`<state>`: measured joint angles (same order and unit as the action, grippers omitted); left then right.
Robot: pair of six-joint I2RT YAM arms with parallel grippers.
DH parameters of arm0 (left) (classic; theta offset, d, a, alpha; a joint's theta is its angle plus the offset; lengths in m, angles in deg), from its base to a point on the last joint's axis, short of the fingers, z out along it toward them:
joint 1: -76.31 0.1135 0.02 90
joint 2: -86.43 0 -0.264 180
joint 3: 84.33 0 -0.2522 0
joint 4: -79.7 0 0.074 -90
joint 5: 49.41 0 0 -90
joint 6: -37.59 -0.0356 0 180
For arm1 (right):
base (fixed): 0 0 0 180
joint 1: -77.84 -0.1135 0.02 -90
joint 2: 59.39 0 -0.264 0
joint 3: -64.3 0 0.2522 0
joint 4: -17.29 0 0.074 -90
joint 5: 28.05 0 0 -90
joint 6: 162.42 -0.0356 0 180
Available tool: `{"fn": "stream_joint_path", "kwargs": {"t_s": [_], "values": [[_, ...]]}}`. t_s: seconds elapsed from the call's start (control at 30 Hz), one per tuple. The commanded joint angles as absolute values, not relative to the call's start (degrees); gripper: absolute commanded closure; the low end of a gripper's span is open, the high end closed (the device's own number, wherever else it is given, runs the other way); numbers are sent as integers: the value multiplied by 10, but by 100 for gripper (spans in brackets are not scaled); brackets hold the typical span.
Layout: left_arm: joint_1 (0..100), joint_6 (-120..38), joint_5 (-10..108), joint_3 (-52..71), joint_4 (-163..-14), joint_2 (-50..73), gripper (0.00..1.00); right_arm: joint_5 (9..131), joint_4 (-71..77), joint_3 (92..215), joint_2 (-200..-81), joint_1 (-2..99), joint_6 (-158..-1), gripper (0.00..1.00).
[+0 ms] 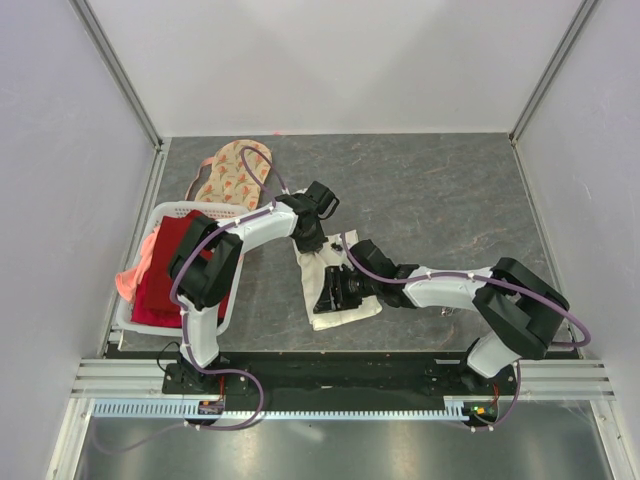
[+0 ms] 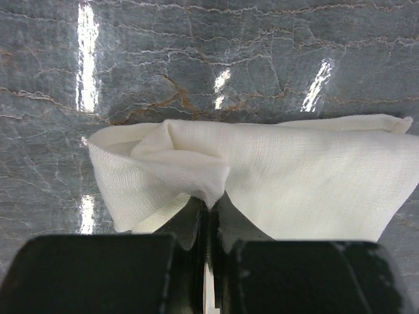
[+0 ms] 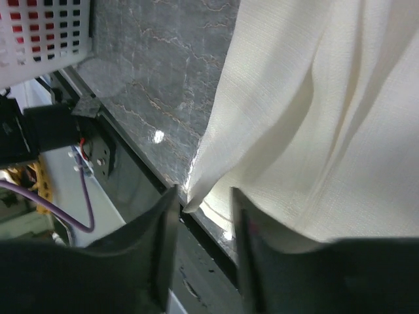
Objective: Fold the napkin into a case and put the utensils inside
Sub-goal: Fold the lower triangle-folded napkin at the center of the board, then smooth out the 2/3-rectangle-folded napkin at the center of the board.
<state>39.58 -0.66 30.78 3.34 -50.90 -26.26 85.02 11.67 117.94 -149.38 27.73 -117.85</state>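
Item 1: basket (image 1: 185, 207). White plastic with mesh walls, standing on the left of the grey marbled table (image 1: 450, 200), beside my left arm. Contents: a red cloth (image 1: 165, 275) filling most of the inside, and a coral-pink cloth (image 1: 130, 280) draped over the left rim. A corner of the basket (image 3: 39, 33) also shows in my right wrist view, with red visible through the mesh.

Item 2: peach floral-print cloth (image 1: 235, 175). Outside the basket, lying on the table just behind its far edge.

Item 3: napkin (image 1: 318, 268). Cream-white, folded over into a loose layered strip, lying on the table near the middle between my two grippers and well clear of the basket. In my left wrist view the napkin (image 2: 294, 170) shows a rolled fold along its far edge, bunched up at the end I hold.

Item 4: my left gripper (image 2: 209, 206). The fingers are pressed together, pinching a gathered tuck of the napkin's edge. From above, my left gripper (image 1: 308, 243) sits at the far end of the strip.

Item 5: my right gripper (image 3: 203, 219). The fingers (image 3: 163, 248) stand apart, with a low corner of the napkin (image 3: 314, 118) hanging in the gap near the table's front edge. I cannot tell whether the cloth touches either finger. From above, my right gripper (image 1: 328, 298) sits over the near end of the strip.
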Motion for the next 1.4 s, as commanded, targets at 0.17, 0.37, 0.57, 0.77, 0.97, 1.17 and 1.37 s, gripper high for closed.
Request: {"fn": "stream_joint_path", "kwargs": {"t_s": [0.17, 0.37, 0.57, 0.77, 0.97, 1.17, 1.37], "values": [[395, -15, 309, 14, -521, -262, 98, 794, 87, 1154, -1465, 279, -1163, 100], [395, -77, 318, 10, -523, -236, 77, 784, 81, 1133, -1465, 291, -1138, 100], [396, -132, 347, -4, -524, -196, 34, 779, 82, 1133, -1466, 300, -1130, 100], [404, -155, 403, -7, -523, -160, 15, 773, 82, 1127, -1456, 313, -1132, 100], [431, -174, 427, 33, -523, -113, 23, 764, 75, 1120, -1441, 315, -1133, 100], [459, -182, 380, 77, -524, -103, 68, 759, 75, 1113, -1437, 316, -1134, 99], [472, -179, 327, 97, -524, -125, 98, 758, 75, 1108, -1430, 316, -1133, 98]]}}
